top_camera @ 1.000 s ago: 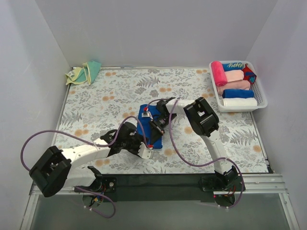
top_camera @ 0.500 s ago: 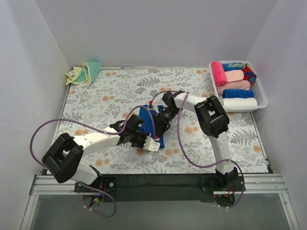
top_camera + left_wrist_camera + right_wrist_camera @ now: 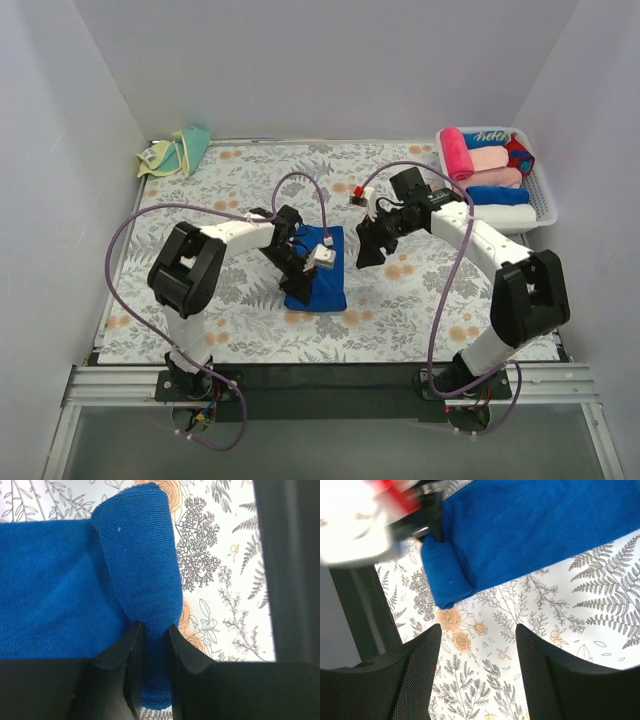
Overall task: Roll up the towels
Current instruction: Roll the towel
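Towel [image 3: 50,580], blue: judged soft, light, floppy; hold at rolled edge, where left tool [image 3: 154,628] pinches it; right tool [image 3: 477,631] open, empty.

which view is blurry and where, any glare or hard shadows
Right wrist view: the white and red housing at upper left is smeared; the blue towel and table print are sharp. Left wrist view: crisp, weave clear where the left claw pinches the towel. Top view: soft light, faint shadows, no glare.
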`<state>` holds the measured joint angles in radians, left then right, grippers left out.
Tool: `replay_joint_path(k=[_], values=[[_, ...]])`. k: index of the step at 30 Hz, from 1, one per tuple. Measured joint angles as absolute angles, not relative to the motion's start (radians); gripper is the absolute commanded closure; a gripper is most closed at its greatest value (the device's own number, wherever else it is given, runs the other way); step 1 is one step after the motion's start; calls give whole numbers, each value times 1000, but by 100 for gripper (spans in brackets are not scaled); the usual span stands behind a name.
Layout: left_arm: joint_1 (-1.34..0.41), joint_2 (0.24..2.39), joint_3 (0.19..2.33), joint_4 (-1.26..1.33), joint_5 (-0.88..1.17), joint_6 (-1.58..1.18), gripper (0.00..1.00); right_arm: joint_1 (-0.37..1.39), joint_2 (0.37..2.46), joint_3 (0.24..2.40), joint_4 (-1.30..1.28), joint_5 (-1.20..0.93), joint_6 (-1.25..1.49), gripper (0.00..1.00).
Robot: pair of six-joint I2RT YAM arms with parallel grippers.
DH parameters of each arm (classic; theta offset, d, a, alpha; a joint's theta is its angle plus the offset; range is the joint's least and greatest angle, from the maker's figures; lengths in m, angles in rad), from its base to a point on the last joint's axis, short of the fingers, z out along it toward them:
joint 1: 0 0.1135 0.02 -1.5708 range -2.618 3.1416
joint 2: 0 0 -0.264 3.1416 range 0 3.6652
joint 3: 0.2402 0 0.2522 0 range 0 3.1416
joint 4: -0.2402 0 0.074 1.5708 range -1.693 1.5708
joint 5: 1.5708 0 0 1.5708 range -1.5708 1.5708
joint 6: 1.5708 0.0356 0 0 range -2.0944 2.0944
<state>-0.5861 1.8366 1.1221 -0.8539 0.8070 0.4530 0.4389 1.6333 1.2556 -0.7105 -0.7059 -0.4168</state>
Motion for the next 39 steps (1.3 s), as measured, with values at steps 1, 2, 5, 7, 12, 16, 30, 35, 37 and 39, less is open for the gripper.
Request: replay_joint_path(k=[1, 2, 5, 7, 12, 16, 30, 35, 37, 39], values=[[-570, 1876, 1158, -892, 834, 452, 92, 447, 1601, 1230, -690, -698, -417, 44], [-556, 1915, 1191, -928, 859, 451, 91, 456, 1579, 1212, -678, -688, -418, 45], [-522, 2021, 1279, -1031, 928, 455, 87, 520, 1523, 1164, -636, -630, -420, 42], [-506, 2083, 1333, -1095, 962, 457, 84, 596, 1510, 1142, -598, -567, -421, 36], [-476, 2207, 1438, -1232, 1030, 468, 81, 794, 1516, 1081, -474, -391, -447, 33], [-461, 2267, 1485, -1297, 1065, 470, 79, 913, 1546, 1013, -358, -250, -503, 31], [-438, 2309, 1510, -1336, 1106, 467, 58, 1025, 1651, 892, -121, -106, -635, 99], [-420, 2207, 1435, -1278, 1097, 455, 34, 1005, 1650, 898, -139, -165, -660, 99], [-394, 2140, 1414, -1229, 1063, 459, 13, 986, 1665, 926, -179, -218, -659, 99], [-349, 2076, 1402, -1193, 1043, 453, 12, 966, 1676, 948, -217, -281, -658, 99]])
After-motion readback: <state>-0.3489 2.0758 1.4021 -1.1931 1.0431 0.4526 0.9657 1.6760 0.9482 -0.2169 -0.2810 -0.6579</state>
